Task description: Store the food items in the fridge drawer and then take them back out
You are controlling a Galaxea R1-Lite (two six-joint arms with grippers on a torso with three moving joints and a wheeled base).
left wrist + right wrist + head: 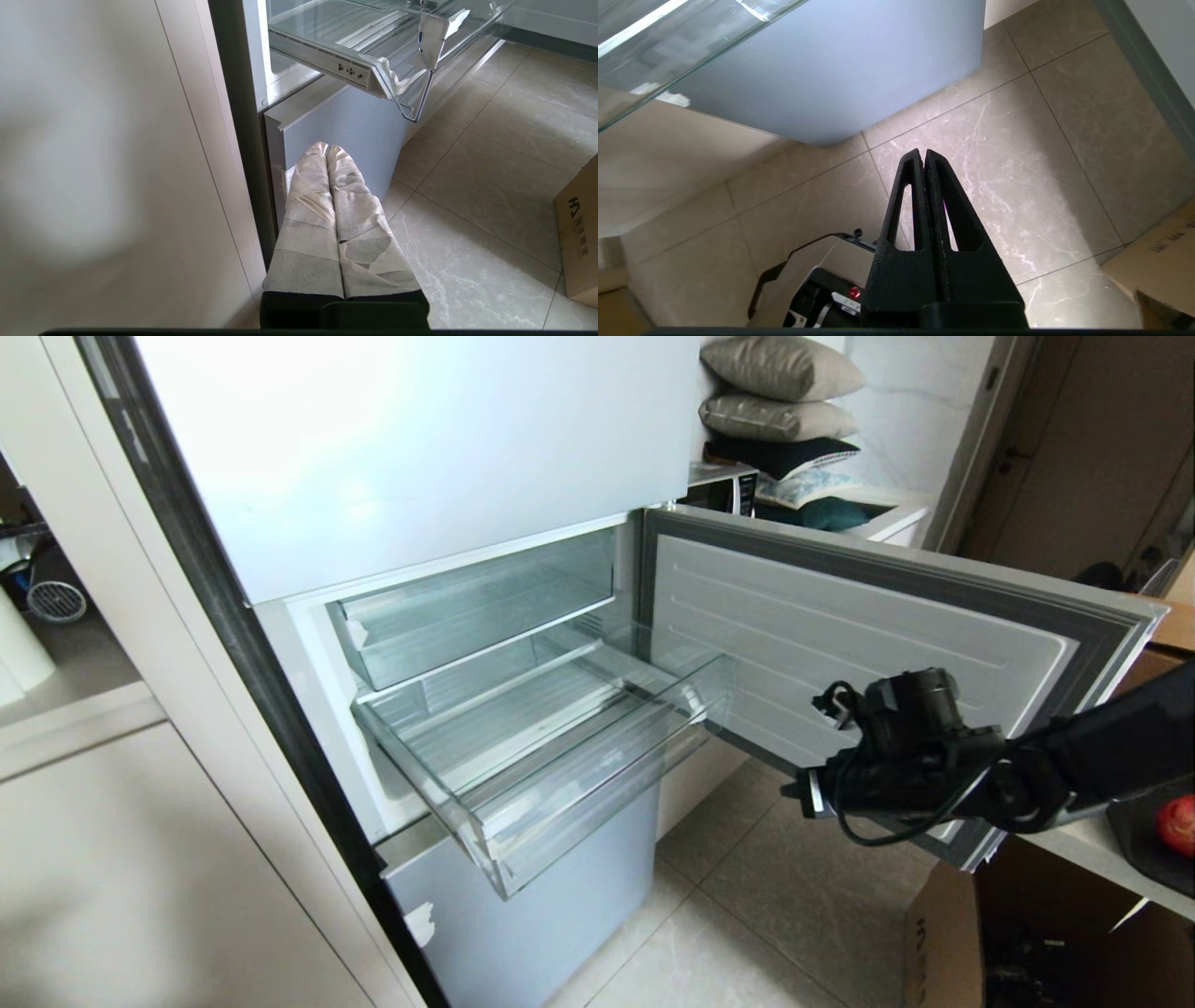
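Note:
The fridge drawer (pixel 597 812) is a clear plastic bin, pulled out from the open fridge with nothing in it. Its taped corner (pixel 402 70) shows in the left wrist view and its front edge (pixel 668 42) in the right wrist view. A round red fruit (pixel 1178 823) lies on a dark tray at the far right edge. My right arm (pixel 915 756) reaches in from the right, between the fruit and the drawer, in front of the open door. The right gripper (pixel 923 154) is shut and empty, pointing down at the floor. My left gripper (pixel 327 148), wrapped in pale tape, is shut and empty, low beside the lower fridge panel.
The open fridge door (pixel 859 635) stands out to the right behind my right arm. A second clear drawer (pixel 467 607) sits pushed in above the pulled one. A cardboard box (pixel 952 943) stands on the tiled floor (pixel 747 896) under the white counter (pixel 1092 849). My base (pixel 817 280) shows below the right gripper.

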